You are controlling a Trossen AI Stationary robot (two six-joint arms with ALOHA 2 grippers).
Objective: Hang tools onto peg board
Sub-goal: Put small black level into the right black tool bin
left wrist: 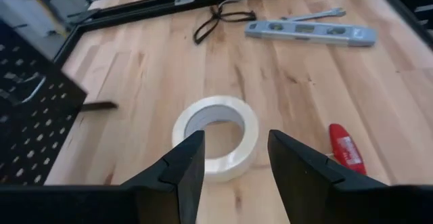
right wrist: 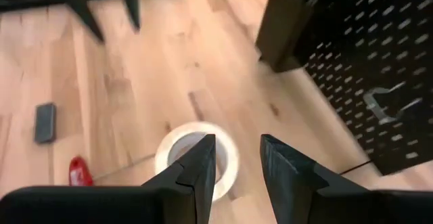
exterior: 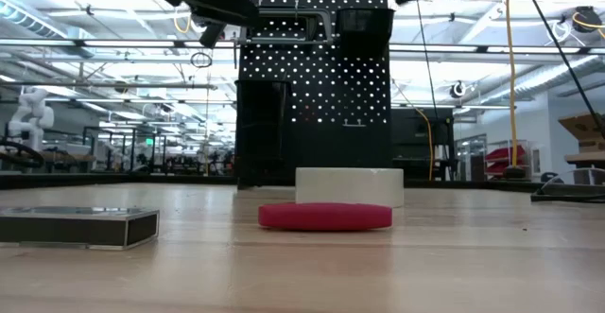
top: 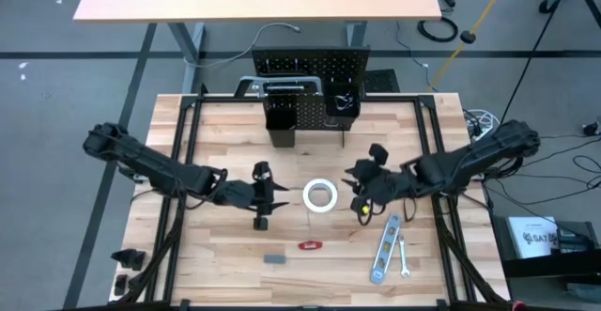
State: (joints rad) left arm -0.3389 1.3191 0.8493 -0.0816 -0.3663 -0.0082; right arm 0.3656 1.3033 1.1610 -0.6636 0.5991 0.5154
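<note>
The white tape roll [top: 319, 195] lies flat on the tan table, mid-table; it also shows in the low view [exterior: 350, 185]. My left gripper [top: 280, 196] hovers open just left of it, the roll ahead of its fingers in the left wrist view [left wrist: 216, 136]. My right gripper [top: 351, 185] hovers open just right of it, above the roll in the right wrist view [right wrist: 196, 156]. Neither touches it. The black peg board [top: 310, 71] stands upright at the far edge with two black bins [top: 282, 123] and a grey bar clamp [top: 268, 87] on it.
A silver level [top: 385, 248] and a small wrench [top: 404, 257] lie near the right front. The red-handled tool [top: 310, 245] and a small grey block [top: 273, 258] lie near the front edge. Black cables loop by the right gripper.
</note>
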